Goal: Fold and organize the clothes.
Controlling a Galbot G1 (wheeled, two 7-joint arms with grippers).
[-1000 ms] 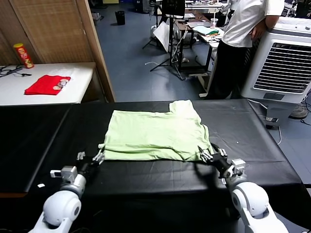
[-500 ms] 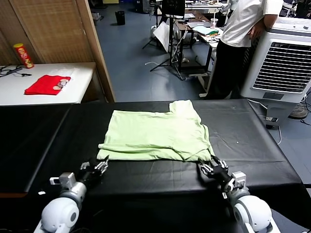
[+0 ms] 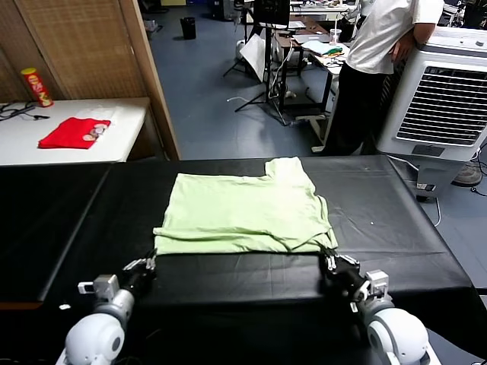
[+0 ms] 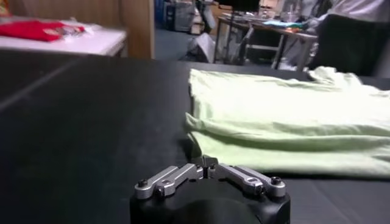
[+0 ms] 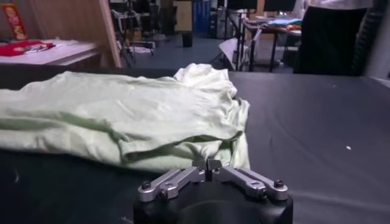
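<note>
Both pincers are sitting clenched on the T-shirt's near edge, the left pincer [image 3: 144, 264] by its left corner, the right pincer [image 3: 332, 264] by its right. The T-shirt [image 3: 243, 213] is lying once folded at mid-worktop [image 3: 396, 228], long axis running left to right, sleeve pointing toward the far edge. A pull toward the worktop's near edge looks next, keeping the present grips.
</note>
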